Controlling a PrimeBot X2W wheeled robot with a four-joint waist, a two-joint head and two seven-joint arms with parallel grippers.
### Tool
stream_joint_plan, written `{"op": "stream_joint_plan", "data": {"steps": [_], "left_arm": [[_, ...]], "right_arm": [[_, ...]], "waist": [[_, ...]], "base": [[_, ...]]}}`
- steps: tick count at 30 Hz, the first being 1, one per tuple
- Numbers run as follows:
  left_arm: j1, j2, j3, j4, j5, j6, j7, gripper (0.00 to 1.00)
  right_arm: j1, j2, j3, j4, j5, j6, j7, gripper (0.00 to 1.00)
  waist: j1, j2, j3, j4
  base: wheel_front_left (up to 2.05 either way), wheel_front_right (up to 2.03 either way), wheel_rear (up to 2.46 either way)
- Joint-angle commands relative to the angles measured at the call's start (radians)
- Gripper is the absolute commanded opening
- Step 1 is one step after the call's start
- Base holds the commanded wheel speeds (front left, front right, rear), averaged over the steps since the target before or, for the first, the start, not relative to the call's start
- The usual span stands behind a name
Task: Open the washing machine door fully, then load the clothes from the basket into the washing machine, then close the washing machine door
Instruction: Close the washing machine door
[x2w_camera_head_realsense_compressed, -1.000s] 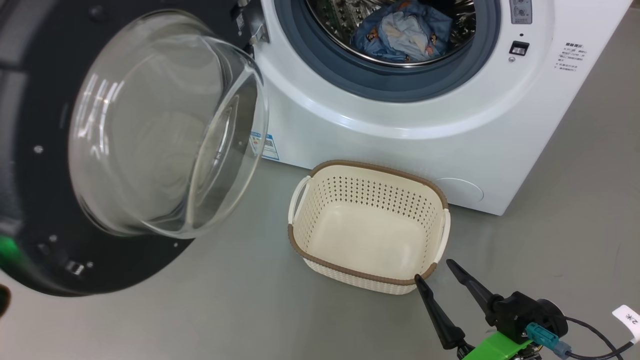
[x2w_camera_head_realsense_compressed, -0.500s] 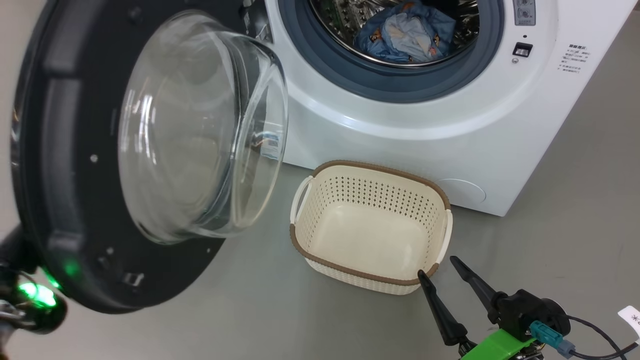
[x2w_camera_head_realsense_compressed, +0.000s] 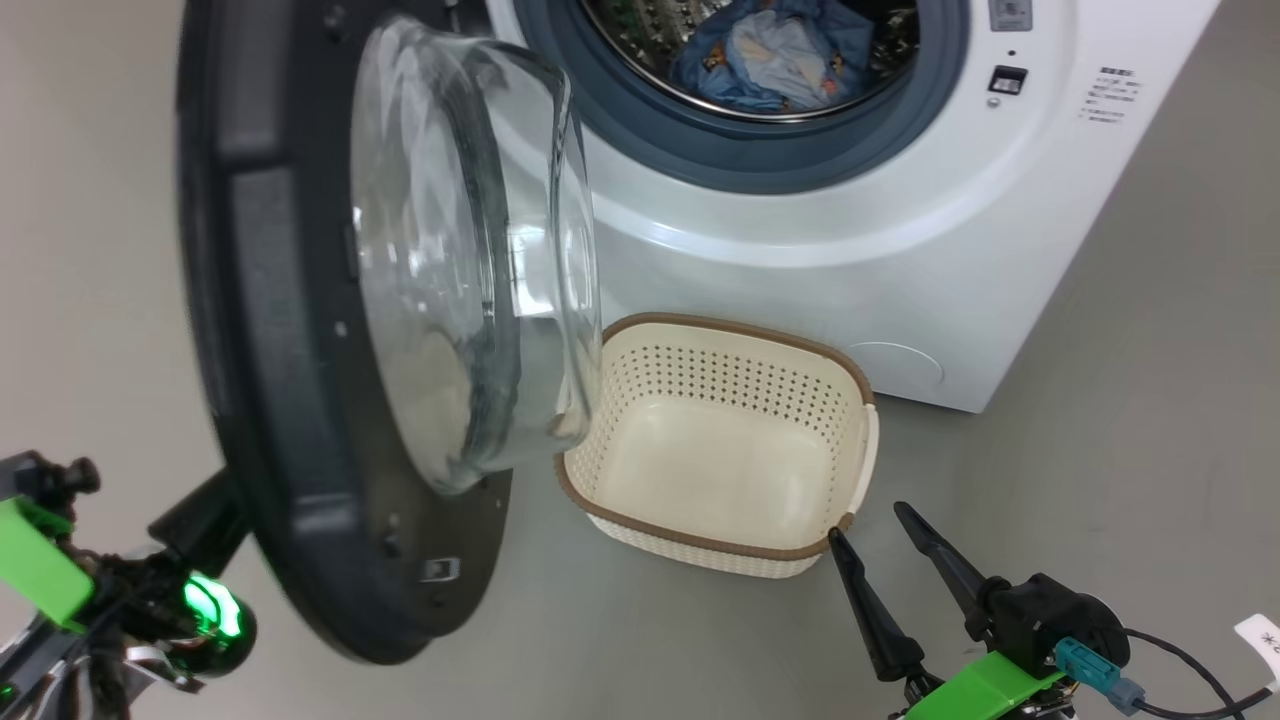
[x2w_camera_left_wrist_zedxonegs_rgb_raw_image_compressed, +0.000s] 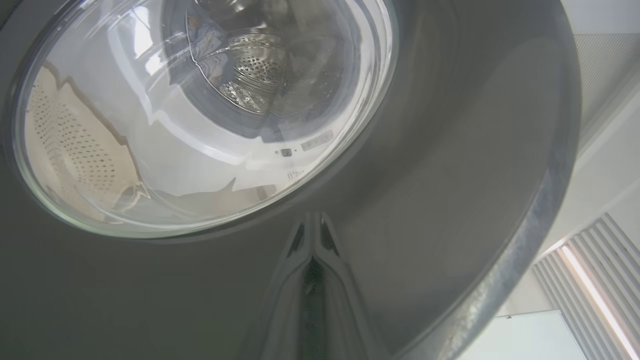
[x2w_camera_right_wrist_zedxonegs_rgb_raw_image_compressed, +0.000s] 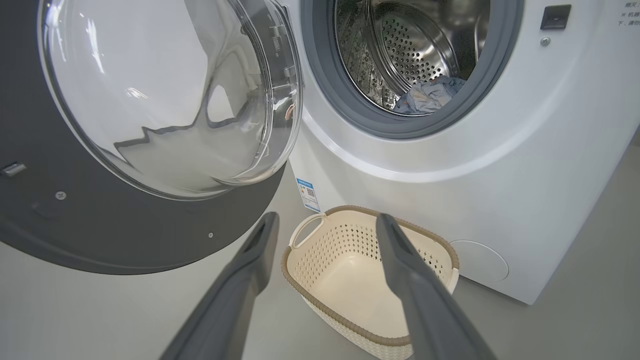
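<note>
The washing machine door (x2w_camera_head_realsense_compressed: 270, 380) stands about half open, its glass bowl (x2w_camera_head_realsense_compressed: 470, 250) facing the basket (x2w_camera_head_realsense_compressed: 722, 380). My left gripper (x2w_camera_head_realsense_compressed: 222, 503) is shut behind the door, and in the left wrist view its closed fingertips (x2w_camera_left_wrist_zedxonegs_rgb_raw_image_compressed: 312, 222) touch the glossy black rim (x2w_camera_left_wrist_zedxonegs_rgb_raw_image_compressed: 450, 175) below the window. The clothes (x2w_camera_head_realsense_compressed: 770, 50), blue with small bears, lie in the drum of the white washing machine (x2w_camera_head_realsense_compressed: 800, 270). The cream basket is empty. My right gripper (x2w_camera_head_realsense_compressed: 868, 522) hangs open just off the basket's near right corner, holding nothing; in the right wrist view it (x2w_camera_right_wrist_zedxonegs_rgb_raw_image_compressed: 326, 216) points at the basket (x2w_camera_right_wrist_zedxonegs_rgb_raw_image_compressed: 295, 272).
Grey floor surrounds the machine. The door's bowl overhangs the basket's left edge. A cable and a white tag (x2w_camera_head_realsense_compressed: 1260, 635) trail from the right wrist. The door latch slot (x2w_camera_head_realsense_compressed: 1007, 80) sits to the right of the drum opening.
The door has swung from wide open toward the machine, now nearly edge-on to the head camera. My left gripper has come into view behind it. The right gripper has stayed put.
</note>
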Motion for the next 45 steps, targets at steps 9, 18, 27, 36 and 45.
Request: {"op": "stream_joint_plan", "data": {"steps": [9,18,27,36,45], "left_arm": [[0.017,-0.009,-0.108,-0.177,-0.020,0.005,-0.065,0.00],[-0.070,-0.011,-0.269,-0.102,-0.036,-0.015,-0.295,0.00],[-0.137,-0.011,-0.332,-0.057,-0.021,-0.020,-0.413,0.00],[-0.211,-0.011,-0.355,-0.015,0.005,-0.020,-0.511,0.00],[-0.315,-0.011,-0.354,0.123,0.059,-0.020,-0.622,0.00]], "right_arm": [[-0.021,0.026,0.013,-0.030,0.003,0.002,-0.005,1.00],[-0.028,0.039,0.009,-0.035,0.003,0.002,-0.005,1.00],[-0.009,0.044,0.005,-0.041,0.009,0.002,-0.005,1.00],[-0.004,0.046,0.016,-0.044,0.019,0.002,-0.005,1.00],[-0.011,0.046,0.032,-0.040,0.033,0.002,-0.005,1.00]], "waist": [[0.0000,0.0000,0.004,-0.068],[0.0000,0.0000,0.005,-0.173],[0.0000,0.0000,-0.010,-0.300],[0.0000,0.0000,-0.018,-0.397],[0.0000,0.0000,-0.022,-0.458]], "base": [[0.00,0.00,0.00],[0.00,0.00,0.00],[0.00,0.00,0.00],[0.00,0.00,0.00],[0.00,0.00,0.00]]}}
